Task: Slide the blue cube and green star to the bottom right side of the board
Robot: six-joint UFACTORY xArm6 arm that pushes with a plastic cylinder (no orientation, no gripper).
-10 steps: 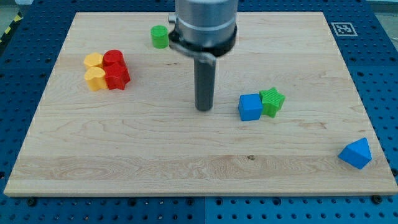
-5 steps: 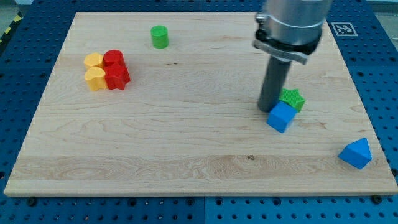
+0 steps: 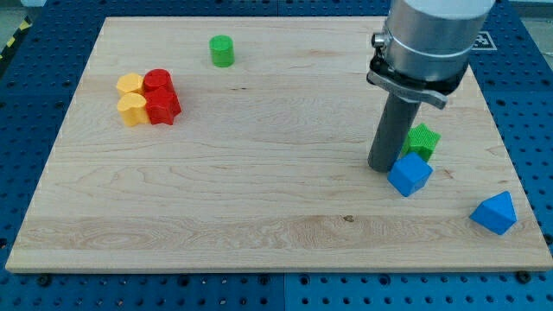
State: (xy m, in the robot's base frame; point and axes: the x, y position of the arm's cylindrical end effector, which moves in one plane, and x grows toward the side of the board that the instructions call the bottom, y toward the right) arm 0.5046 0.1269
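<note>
Here the rod's tip (image 3: 384, 167) touches the upper-left side of the blue cube (image 3: 409, 174), with the green star (image 3: 422, 141) just behind, partly hidden by the rod. Both sit right of centre on the board (image 3: 259, 216). The arm carries no gripper. A blue wedge-like block (image 3: 494, 212) lies near the bottom right corner.

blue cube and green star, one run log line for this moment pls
tip: touching blue cube's left | blue cube: right-centre, tilted | green star: just above cube, partly behind rod | blue wedge-like block: bottom right | goal: not yet reached
</note>
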